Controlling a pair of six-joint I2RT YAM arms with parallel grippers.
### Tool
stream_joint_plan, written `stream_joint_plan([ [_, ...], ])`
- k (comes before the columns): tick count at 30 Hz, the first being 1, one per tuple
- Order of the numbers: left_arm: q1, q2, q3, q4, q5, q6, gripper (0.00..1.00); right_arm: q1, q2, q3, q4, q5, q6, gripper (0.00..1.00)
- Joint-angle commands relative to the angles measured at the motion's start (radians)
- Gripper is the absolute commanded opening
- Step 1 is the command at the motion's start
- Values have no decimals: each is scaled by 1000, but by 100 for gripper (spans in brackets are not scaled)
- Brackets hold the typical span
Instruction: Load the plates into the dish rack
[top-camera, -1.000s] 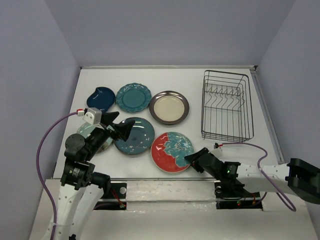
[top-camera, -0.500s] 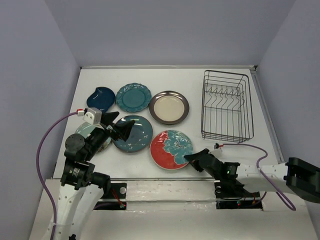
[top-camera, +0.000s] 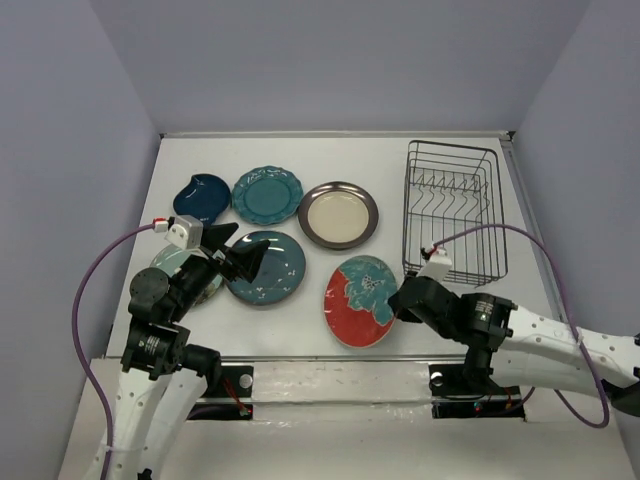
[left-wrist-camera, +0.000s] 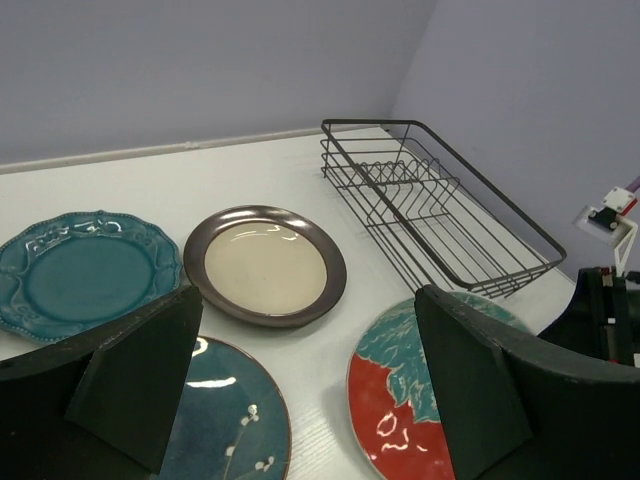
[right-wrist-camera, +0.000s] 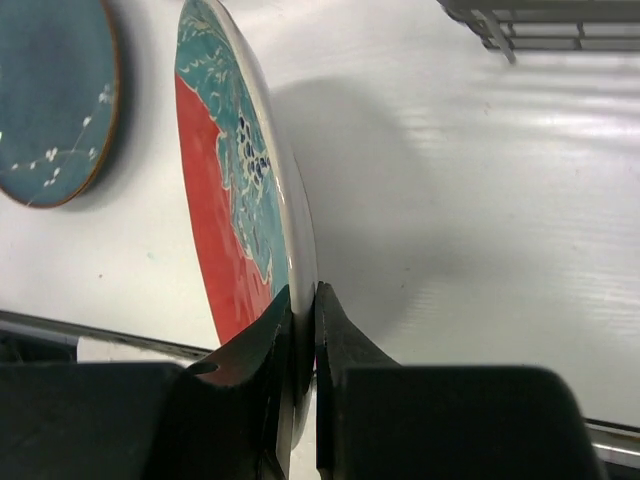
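My right gripper (top-camera: 398, 300) is shut on the rim of the red plate with teal flowers (top-camera: 358, 300) and holds it tilted up on edge, just left of the dish rack's near corner. The right wrist view shows the jaws (right-wrist-camera: 303, 330) pinching that plate's rim (right-wrist-camera: 230, 200). The black wire dish rack (top-camera: 455, 210) stands empty at the right. My left gripper (top-camera: 235, 255) is open and empty above the blue-grey plate (top-camera: 268, 268). The scalloped teal plate (top-camera: 267, 194), the cream plate (top-camera: 338, 214) and the dark-blue leaf plate (top-camera: 200, 196) lie flat behind it. The pale green plate (top-camera: 180, 265) is partly hidden under my left arm.
The left wrist view shows the teal plate (left-wrist-camera: 80, 270), cream plate (left-wrist-camera: 265, 262), rack (left-wrist-camera: 440, 215) and red plate (left-wrist-camera: 410, 400) between my open fingers (left-wrist-camera: 130, 370). Walls close the table on three sides. A purple cable loops over the rack's near edge (top-camera: 480, 235).
The right gripper has raised the red plate from flat on the table to tilted on edge and carried it slightly right, toward the rack. The left arm has not moved.
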Motion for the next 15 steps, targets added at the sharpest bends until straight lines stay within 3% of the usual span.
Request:
stream_joint_plan([
  [1, 5, -8, 40, 50, 15, 4, 99, 3, 46, 280, 100, 46, -308, 7],
  [7, 3, -9, 40, 51, 20, -1, 99, -14, 135, 541, 148, 261, -580, 7],
  [11, 2, -17, 38, 53, 20, -2, 99, -277, 207, 675, 232, 144, -747, 7],
  [15, -1, -23, 37, 51, 18, -4, 99, -472, 255, 764, 262, 165, -858, 7],
])
